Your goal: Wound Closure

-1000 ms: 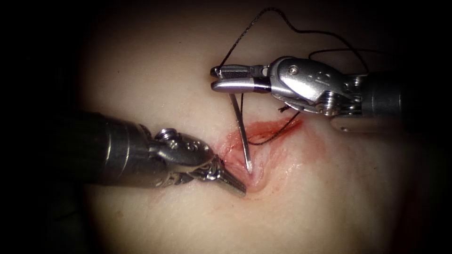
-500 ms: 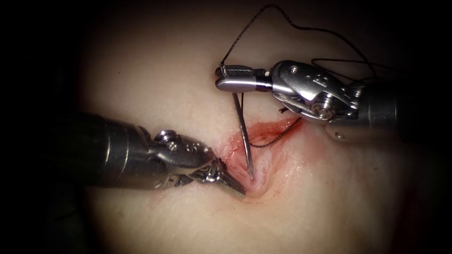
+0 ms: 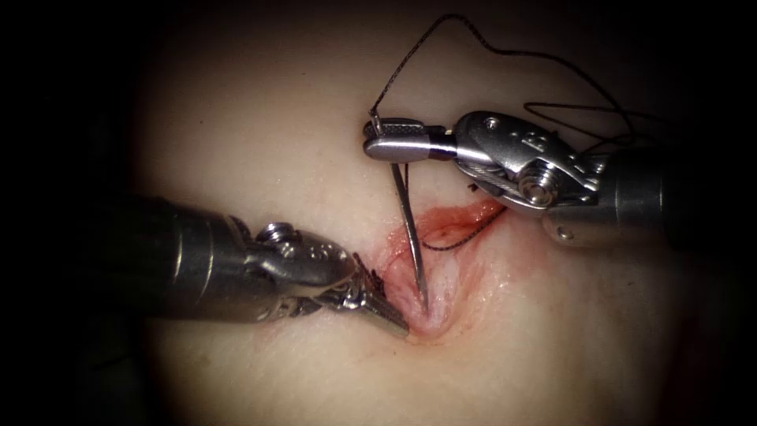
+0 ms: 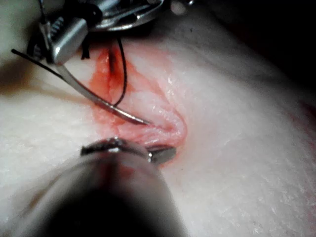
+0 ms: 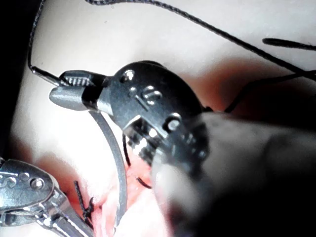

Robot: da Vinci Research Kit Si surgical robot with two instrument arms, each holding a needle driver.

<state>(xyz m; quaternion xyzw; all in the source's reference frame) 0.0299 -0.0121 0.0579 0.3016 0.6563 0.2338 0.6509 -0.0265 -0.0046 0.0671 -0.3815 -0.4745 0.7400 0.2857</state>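
Right arm's silver needle driver [image 3: 377,139]: jaws clamped on curved steel needle [image 3: 412,237] near its thread end, point resting in the red-stained open cut [image 3: 430,304] of the pale pork tissue [image 3: 260,142], just at its right lip. Left arm's silver driver [image 3: 398,325]: jaws together, holding nothing, tip pressed against the left lip. Dark braided thread [image 3: 473,51] looping above. Cut unclosed; closing largely left, judging by this.
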